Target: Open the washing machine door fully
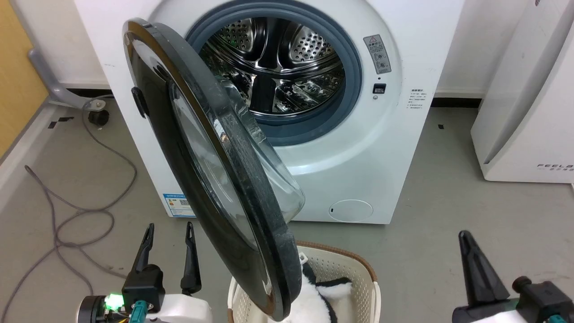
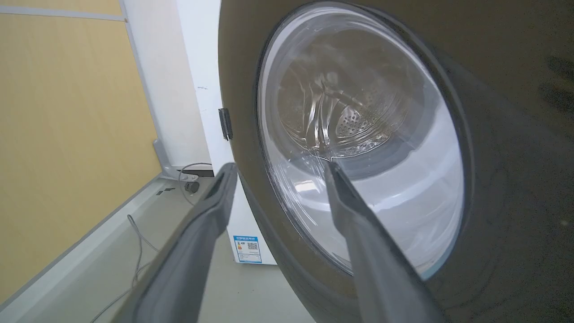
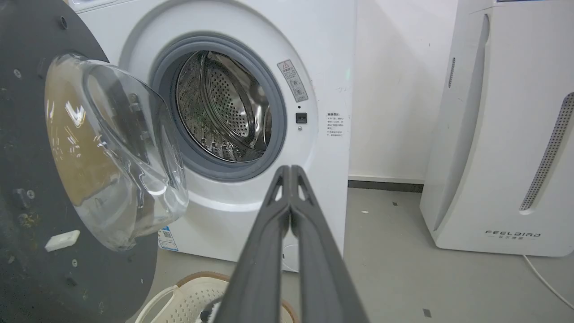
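Door half open, standing edge-on out from the washing machine (image 1: 381,148).
The washing machine door (image 1: 210,179) hangs from the machine's hinge side on the robot's left, its free edge above a basket (image 1: 358,269) in front. The left gripper (image 1: 169,224) — fingers wide apart, empty — sits just beside the glossy outer face; the right gripper (image 1: 464,235), closed on nothing, is well apart, on the inner-face side. Swing room probably lies left of the machine, over a floor cable (image 1: 134,170).

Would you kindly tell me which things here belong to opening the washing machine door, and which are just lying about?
Job: the washing machine door, partly open; the washing machine; the left gripper, open, near the door's outer face.
Lying about: the laundry basket, the grey cable, the white FEELBIRD appliance.
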### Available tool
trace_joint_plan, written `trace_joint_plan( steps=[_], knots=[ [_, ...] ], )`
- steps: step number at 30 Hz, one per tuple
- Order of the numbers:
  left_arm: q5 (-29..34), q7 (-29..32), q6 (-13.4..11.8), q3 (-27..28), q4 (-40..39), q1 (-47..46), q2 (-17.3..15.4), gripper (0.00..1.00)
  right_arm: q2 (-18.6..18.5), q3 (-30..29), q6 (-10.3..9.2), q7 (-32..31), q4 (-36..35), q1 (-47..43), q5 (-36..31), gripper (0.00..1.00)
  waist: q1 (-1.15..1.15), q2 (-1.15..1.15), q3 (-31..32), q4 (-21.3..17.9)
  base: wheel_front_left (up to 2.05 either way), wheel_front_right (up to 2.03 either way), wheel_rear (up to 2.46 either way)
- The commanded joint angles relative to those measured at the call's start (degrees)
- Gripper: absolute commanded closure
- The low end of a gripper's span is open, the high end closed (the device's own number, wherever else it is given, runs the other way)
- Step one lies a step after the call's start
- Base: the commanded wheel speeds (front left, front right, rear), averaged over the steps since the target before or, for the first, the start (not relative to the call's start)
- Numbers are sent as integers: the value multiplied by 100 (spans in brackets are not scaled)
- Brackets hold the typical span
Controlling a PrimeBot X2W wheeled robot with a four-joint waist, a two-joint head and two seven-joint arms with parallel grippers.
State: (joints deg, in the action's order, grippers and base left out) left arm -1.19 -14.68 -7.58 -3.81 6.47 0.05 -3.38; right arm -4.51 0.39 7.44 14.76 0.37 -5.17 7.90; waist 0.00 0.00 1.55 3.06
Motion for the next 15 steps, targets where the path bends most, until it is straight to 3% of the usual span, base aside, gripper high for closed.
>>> trace_joint_plan(
  steps=[1,2,3,4,10,11,12,13,15],
  knots=[
    [18,-32,6,12,11,59,-21,0,42,4,5,23,29,-80,-52,100,0,0,-1,-3,0,0,0],
    [19,-32,7,13,15,59,-20,0,57,12,5,23,73,-95,-51,69,0,0,-2,-6,0,0,0],
    [20,-32,8,13,18,59,-20,0,70,14,5,23,99,-94,-58,12,0,0,-2,-9,0,0,0],
    [23,-32,7,13,19,61,-19,0,81,10,5,23,102,-86,-73,0,0,0,-2,-10,0,0,0],
    [6,-32,1,62,-73,21,-20,0,126,-30,5,23,80,-77,-167,0,0,0,0,7,0,0,0],
    [5,-32,-4,85,-124,4,-26,51,131,-37,5,23,68,-79,-185,0,0,0,0,12,0,0,0],
    [5,-32,-17,115,-200,-21,-32,81,135,-48,5,23,55,-80,-202,0,0,0,1,16,0,0,0],
    [4,-32,-16,133,-266,-39,-38,100,140,-62,5,23,41,-81,-215,0,0,0,4,21,0,0,0],
    [5,-32,-12,169,-440,-97,-51,100,147,-96,5,24,10,-87,-237,0,0,0,8,33,0,0,0]
  ],
)
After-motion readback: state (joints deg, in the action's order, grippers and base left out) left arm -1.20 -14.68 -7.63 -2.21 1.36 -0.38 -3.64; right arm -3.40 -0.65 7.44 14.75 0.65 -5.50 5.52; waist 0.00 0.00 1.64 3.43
